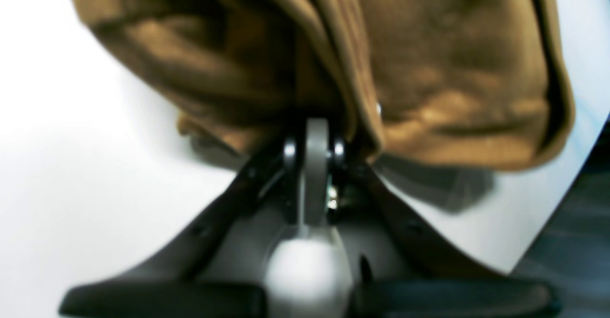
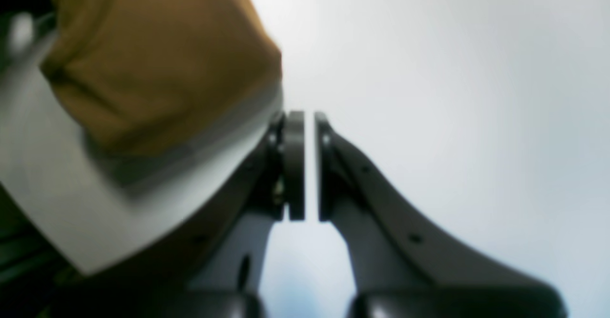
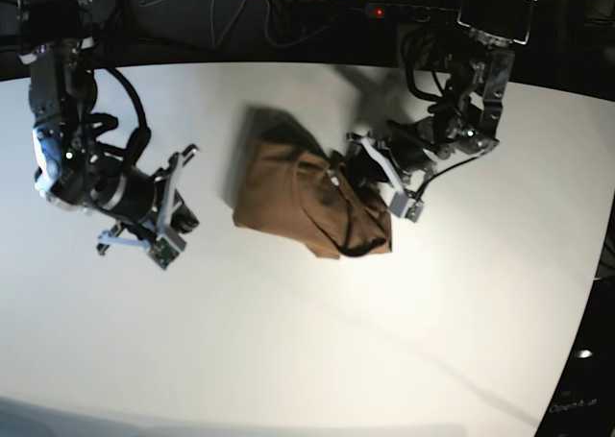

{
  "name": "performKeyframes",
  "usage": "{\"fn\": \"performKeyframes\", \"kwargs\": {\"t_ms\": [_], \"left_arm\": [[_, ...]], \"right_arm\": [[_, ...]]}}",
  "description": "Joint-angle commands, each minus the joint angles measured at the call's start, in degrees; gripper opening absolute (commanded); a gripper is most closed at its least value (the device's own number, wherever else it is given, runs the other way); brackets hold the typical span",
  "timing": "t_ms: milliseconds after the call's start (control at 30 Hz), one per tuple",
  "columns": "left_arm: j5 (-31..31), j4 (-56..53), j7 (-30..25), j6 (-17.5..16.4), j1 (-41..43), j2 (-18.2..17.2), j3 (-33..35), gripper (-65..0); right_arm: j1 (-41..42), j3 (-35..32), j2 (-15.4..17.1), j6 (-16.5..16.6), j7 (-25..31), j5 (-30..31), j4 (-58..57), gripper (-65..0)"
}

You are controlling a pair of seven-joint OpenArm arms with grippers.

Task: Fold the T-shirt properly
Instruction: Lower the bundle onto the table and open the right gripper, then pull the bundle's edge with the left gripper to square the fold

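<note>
- Two sets of fingers in view. Left fingers are fully closed on a pinch of the T-shirt; in the left wrist view the cloth bunches right at the tips and hangs up off the table, w/ a shadow under it.
- Right fingers are nearly closed, only a thin slit btwn the pads, and hold nothing. In the right wrist view the shirt sits off to one side, apart from them.
- T-shirt lies mid-table, a bit toward the far edge: a crumpled, partly doubled tan heap. Its right-hand end in the base view is at the left arm's fingers. The right arm is parked well apart from it on the other side.
- Risk 1: only one corner is pinched, so if the left arm drags or lifts, the rest prob. trails as a lump and the fold comes out skewed. Cause: no second hold to keep the hem taut.
- Risk 2: fingers may have more than one layer. Wrist view is blurry, so can't tell how many. If so, the fold would carry extra cloth and wrinkle.
- Risk 3: thin cotton could slip out mid-swing if the bite is shallow; depth of the bite isn't clear.
- Risk 4: the right fingers would need to open before any grab. Going in this narrow, they'd prob. just push the cloth.
- Count: 1 T-shirt, 2 arms, 2 sets of fingers, 1 table. Small white tag visible.
</note>
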Motion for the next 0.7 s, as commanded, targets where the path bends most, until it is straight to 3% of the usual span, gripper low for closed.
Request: {"fn": "performKeyframes", "kwargs": {"t_ms": [0, 133, 233, 667], "left_arm": [[0.1, 0.5, -0.3, -0.1, -0.8, 0.1, 0.0, -62.8], [0.1, 0.5, 0.1, -0.1, -0.7, 0.1, 0.0, -62.8], [0.1, 0.7, 0.2, -0.1, -0.9, -0.2, 0.1, -62.8], [0.2, 0.6, 0.2, -0.1, -1.2, -4.3, 0.1, -62.8]], "right_arm": [[1.9, 0.4, 0.7, 1.0, 0.9, 0.1, -0.4, -63.1], [5.0, 0.2, 0.6, 4.6, 3.4, 0.1, -5.7, -63.1], [8.4, -3.6, 0.5, 7.6, 6.3, 0.1, -10.7, -63.1], [18.9, -21.6, 0.7, 7.9, 20.6, 0.0, -26.5, -63.1]]}}
